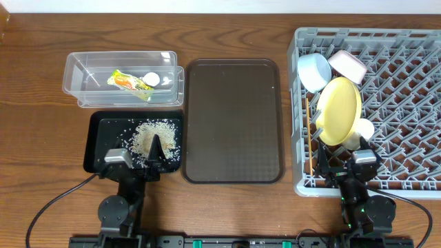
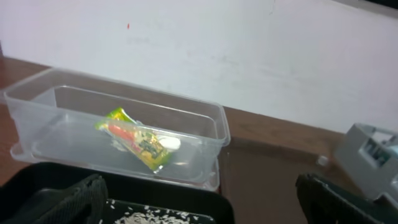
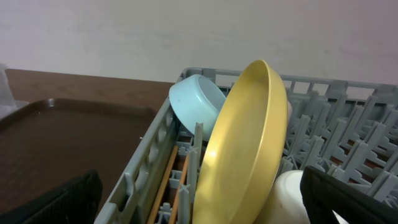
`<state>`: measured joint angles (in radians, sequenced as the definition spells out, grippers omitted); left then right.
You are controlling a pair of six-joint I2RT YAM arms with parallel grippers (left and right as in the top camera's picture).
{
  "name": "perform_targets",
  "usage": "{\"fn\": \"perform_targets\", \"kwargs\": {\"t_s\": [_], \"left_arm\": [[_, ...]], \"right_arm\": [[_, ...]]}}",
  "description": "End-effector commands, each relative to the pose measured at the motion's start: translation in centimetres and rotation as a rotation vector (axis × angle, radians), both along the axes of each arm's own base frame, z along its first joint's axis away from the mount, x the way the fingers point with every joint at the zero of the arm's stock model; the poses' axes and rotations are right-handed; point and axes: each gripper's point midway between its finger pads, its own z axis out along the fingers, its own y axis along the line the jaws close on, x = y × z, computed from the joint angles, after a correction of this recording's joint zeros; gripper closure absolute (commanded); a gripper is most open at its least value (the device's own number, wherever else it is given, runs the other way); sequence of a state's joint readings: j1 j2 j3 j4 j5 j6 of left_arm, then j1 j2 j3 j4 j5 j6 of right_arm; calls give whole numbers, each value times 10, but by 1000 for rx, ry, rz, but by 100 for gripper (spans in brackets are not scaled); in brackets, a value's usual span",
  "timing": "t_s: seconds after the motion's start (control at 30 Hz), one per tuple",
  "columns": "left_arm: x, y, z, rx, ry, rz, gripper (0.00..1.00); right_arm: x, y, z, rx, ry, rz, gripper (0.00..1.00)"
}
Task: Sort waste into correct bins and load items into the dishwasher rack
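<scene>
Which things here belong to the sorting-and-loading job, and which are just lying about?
Job:
wrapper, white scrap, rice, clear tub, black tray, yellow plate, blue bowl, white bowl, cup, chopsticks, grey rack

Lying about:
brown serving tray

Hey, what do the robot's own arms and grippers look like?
The left arm and right arm are black with rounded joint housings. The left gripper and right gripper have black fingers, each beside a grey block. A thin black cable loops from each base. Small green lights dot the right arm.
</scene>
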<state>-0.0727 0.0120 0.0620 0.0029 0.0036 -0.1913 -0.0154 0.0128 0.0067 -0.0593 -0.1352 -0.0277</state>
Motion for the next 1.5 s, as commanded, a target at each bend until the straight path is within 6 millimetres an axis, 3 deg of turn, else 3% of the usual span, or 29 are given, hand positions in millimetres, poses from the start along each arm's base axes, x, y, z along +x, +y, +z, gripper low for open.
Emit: {"fn": "perform_targets", "kwargs": {"t_s": [0.0, 0.2, 1.47], "left_arm": [[1, -10, -7, 148, -8, -67, 0], [0, -13, -43, 198, 104, -94, 0], [0, -12, -43, 199, 107, -88, 0]], "right_arm": [[-1, 5, 0, -10, -1, 25, 1], [-1, 5, 0, -10, -1, 25, 1], [-1, 5, 0, -10, -1, 25, 1]]}}
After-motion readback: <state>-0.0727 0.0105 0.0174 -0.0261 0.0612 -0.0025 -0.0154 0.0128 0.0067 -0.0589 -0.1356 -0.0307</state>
